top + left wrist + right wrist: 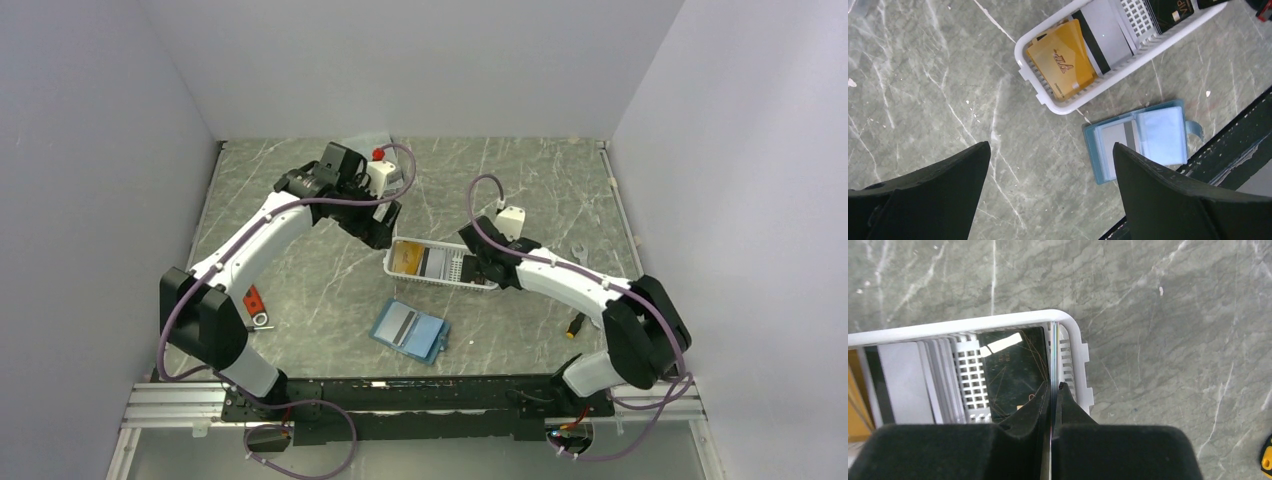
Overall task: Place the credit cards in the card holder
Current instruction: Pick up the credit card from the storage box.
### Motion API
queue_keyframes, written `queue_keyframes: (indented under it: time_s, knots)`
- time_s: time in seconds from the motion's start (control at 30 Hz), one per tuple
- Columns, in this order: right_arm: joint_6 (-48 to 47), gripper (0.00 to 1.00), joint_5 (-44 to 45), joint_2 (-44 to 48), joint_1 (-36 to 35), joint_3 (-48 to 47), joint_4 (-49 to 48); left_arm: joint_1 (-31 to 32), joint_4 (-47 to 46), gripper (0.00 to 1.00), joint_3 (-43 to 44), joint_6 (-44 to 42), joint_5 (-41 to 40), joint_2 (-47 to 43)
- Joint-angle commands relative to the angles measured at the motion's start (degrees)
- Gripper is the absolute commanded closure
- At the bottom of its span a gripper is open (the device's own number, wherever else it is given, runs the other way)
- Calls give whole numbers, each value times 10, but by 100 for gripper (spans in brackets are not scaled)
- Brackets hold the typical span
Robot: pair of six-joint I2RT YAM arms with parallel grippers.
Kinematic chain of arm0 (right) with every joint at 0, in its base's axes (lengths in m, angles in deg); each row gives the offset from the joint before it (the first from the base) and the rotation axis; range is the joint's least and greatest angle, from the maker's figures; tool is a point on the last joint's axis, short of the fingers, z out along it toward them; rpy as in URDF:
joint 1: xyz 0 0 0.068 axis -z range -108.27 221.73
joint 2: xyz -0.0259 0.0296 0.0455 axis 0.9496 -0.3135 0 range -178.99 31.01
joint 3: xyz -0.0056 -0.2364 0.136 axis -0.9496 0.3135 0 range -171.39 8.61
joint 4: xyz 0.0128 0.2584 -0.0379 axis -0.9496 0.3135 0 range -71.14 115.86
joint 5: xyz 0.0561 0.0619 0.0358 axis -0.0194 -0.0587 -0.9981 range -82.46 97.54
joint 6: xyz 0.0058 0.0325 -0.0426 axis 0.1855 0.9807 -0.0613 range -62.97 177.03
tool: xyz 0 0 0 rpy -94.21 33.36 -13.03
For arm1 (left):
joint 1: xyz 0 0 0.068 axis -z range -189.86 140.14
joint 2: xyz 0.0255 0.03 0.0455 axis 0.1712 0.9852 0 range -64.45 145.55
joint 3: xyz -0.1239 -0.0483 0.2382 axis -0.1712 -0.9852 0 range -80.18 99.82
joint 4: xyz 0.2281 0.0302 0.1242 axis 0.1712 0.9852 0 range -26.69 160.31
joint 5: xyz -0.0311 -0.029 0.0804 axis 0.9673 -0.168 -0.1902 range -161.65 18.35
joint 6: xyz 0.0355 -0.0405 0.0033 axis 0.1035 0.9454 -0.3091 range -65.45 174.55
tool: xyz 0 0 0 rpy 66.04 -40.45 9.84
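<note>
A white slatted basket (392,268) in the middle of the table holds the credit cards. The left wrist view shows a yellow-gold card (1062,60), a grey card with a black stripe (1103,32) and a black card (1170,10) in it. The teal card holder (410,331) lies open in front of the basket, with a grey striped card in one pocket (1118,140). My left gripper (1051,147) is open and empty, high above the table left of the basket. My right gripper (1054,387) is shut on a thin card (1053,350), edge-on, at the basket's right end beside the black card (1013,365).
A red-handled tool (254,303) lies at the left near the left arm's base. A small yellow-and-black item (577,325) and a metal wrench (578,250) lie at the right. A red cable plug is on the left arm's wrist camera. Walls enclose three sides.
</note>
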Motion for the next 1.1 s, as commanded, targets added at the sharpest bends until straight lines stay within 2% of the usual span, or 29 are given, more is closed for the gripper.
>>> queue_keyframes:
  time_s: [0.0,0.13,0.17,0.23,0.3,0.37,0.43,0.57,0.63,0.7,0.77,0.83,0.9,0.97,1.07]
  knots:
    - [-16,100,0,46,9,-1,-9,6,10,1,30,-29,-14,-41]
    - [-24,100,-9,86,10,6,-6,6,47,1,55,-58,22,-33]
    - [-27,100,-13,100,11,8,-7,6,59,4,66,-62,24,-26]
    - [-39,100,-30,131,16,19,-17,5,67,22,84,-69,15,-16]
    - [-50,100,-50,164,21,32,-30,10,88,32,125,-75,-6,0]
    - [-56,100,-68,192,28,45,-39,16,95,31,170,-72,-56,14]
    - [-63,100,-84,220,34,63,-58,12,100,30,205,-75,-71,24]
    - [-77,100,-125,272,43,98,-101,-15,150,27,268,-66,46,77]
    - [-83,100,-155,293,52,110,-120,-10,166,27,274,-59,85,99]
    - [-84,100,-179,315,61,122,-137,-7,171,22,270,-61,148,113]
    - [-80,100,-201,338,71,134,-153,4,126,19,239,-48,209,113]
    - [-73,100,-221,359,80,146,-168,24,87,8,218,-36,256,123]
    - [-61,100,-231,378,89,160,-183,46,60,2,219,-23,298,151]
    - [-49,100,-246,395,101,179,-208,57,8,3,209,18,326,174]
    - [-30,100,-273,410,117,204,-251,64,-118,8,173,129,346,198]
